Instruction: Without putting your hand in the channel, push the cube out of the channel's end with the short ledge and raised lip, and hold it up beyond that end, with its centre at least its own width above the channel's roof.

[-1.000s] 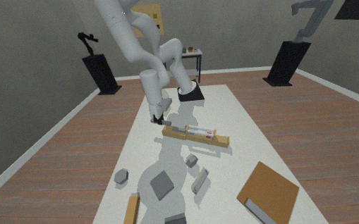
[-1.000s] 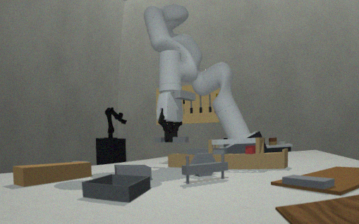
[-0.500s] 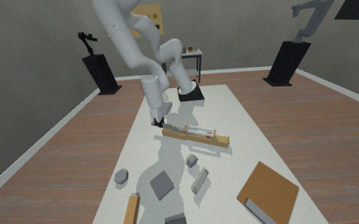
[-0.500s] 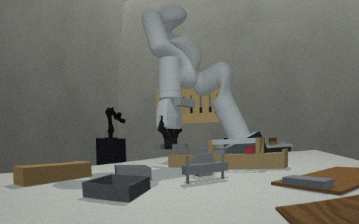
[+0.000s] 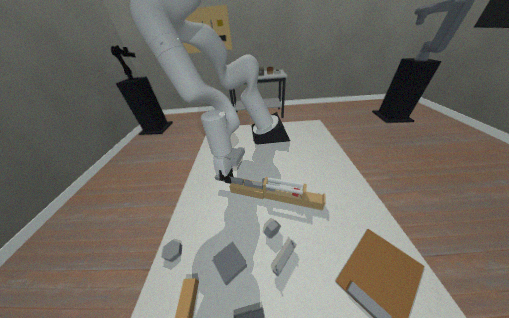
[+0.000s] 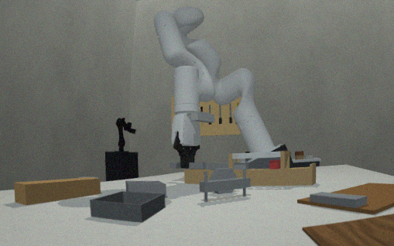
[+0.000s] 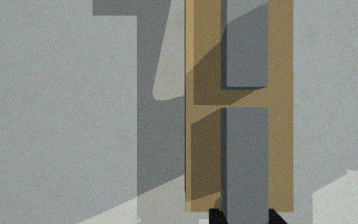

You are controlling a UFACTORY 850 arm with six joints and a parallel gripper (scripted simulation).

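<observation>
A wooden channel (image 5: 292, 198) (image 6: 280, 177) (image 7: 281, 125) with a clear roof lies across the white table (image 5: 322, 150). A red cube (image 5: 296, 189) (image 6: 275, 164) sits inside it under the roof, toward the end with the raised lip (image 5: 320, 199) (image 6: 312, 169). My gripper (image 5: 223, 177) (image 6: 187, 156) (image 7: 243, 218) stands at the opposite, open end, shut on a grey bar (image 5: 237, 180) (image 6: 207, 165) (image 7: 246, 160). The bar points along the channel, in line with it. A second grey piece (image 7: 246, 45) lies further along in the channel. The cube is out of the wrist view.
Two grey hexagonal blocks (image 5: 172, 249) (image 5: 271, 227), a grey tray (image 5: 229, 262) (image 6: 127, 205), a grey rack (image 5: 283, 256) (image 6: 224, 183), a wooden block (image 5: 187, 297) (image 6: 57, 189) and a wooden board (image 5: 379, 272) (image 6: 365, 197) bearing a grey bar lie nearer the front of the table.
</observation>
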